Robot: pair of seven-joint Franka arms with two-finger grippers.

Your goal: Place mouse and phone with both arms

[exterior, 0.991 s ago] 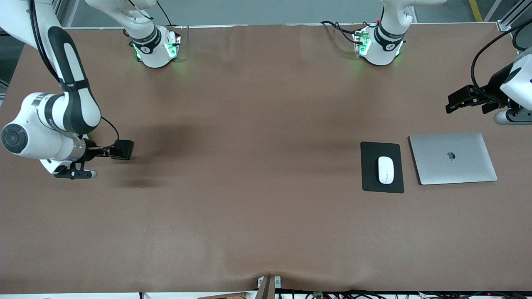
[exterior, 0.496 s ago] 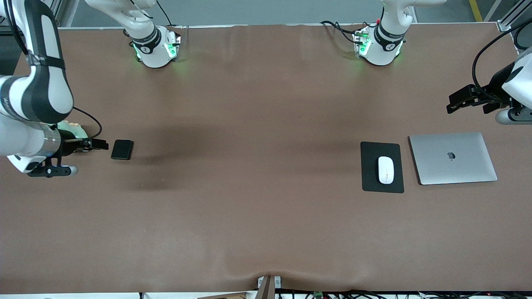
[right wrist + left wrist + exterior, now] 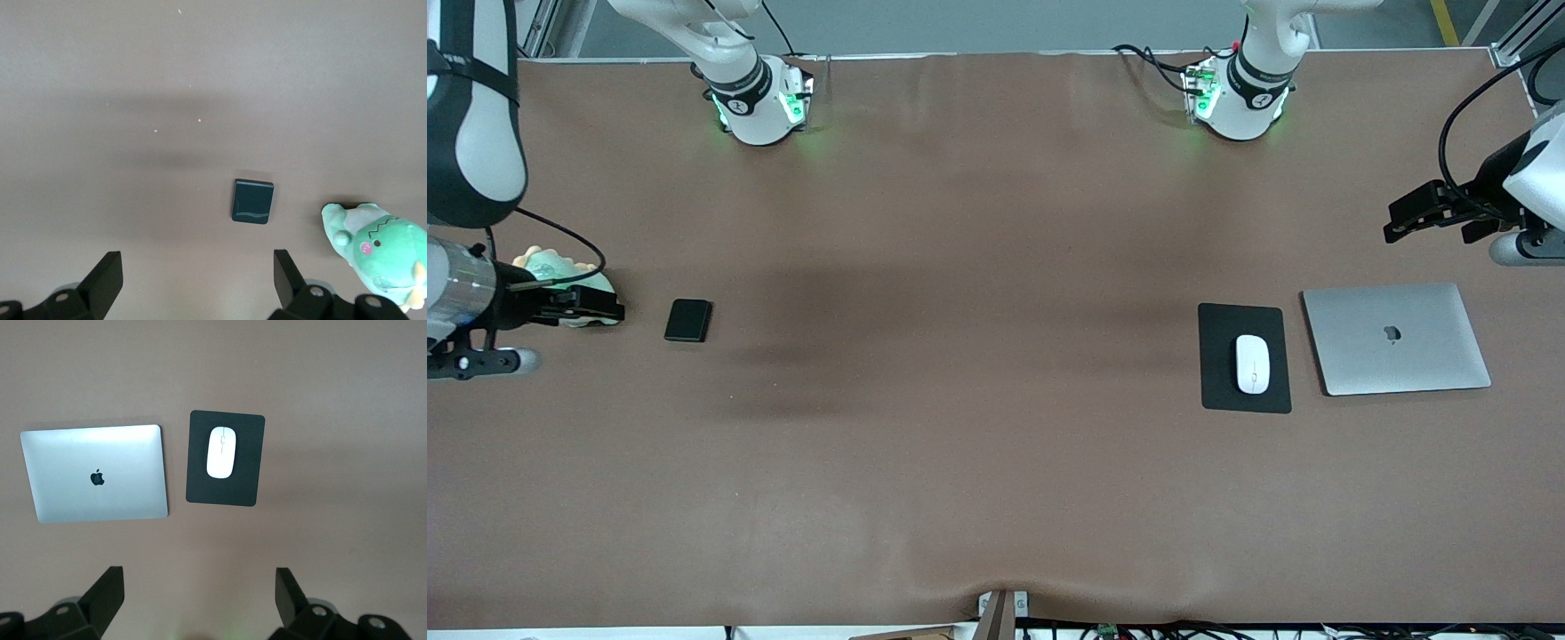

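Open room: the brown surface [image 3: 978, 427] is lying bare across its whole middle and along the edge nearest the front camera; everything on it is sitting toward the two ends.
Phone: the phone [image 3: 688, 320] is lying flat toward the right arm's end, free of any grip, with bare brown all round it; also in the right wrist view [image 3: 253, 201].
Mouse: the mouse [image 3: 1252, 363] is resting on the mouse pad [image 3: 1218, 391], about its middle, toward the left arm's end; also in the left wrist view [image 3: 221, 452].
Laptop: the closed silver laptop [image 3: 1396, 339] is lying just beside the pad, a narrow strip of surface between them, at the pad's 3 o'clock in the front view.
Plush toy: a green plush toy [image 3: 377, 250] is sitting near the phone, apart from it, at the phone's 9 o'clock in the front view.
Hidden: the toy is being partly covered by the right pincer in the front view and cut off by the frame in the right wrist view.
Right pincer: the right pincer [image 3: 596, 308] is hanging over the toy with fingers [image 3: 107, 277] spread wide and nothing between them.
Left pincer: the left pincer [image 3: 1405, 218] is waiting over bare surface at the laptop's 12 o'clock, fingers [image 3: 107, 590] spread wide and empty.
Arm pose: both forearms are running off the front view's sides.
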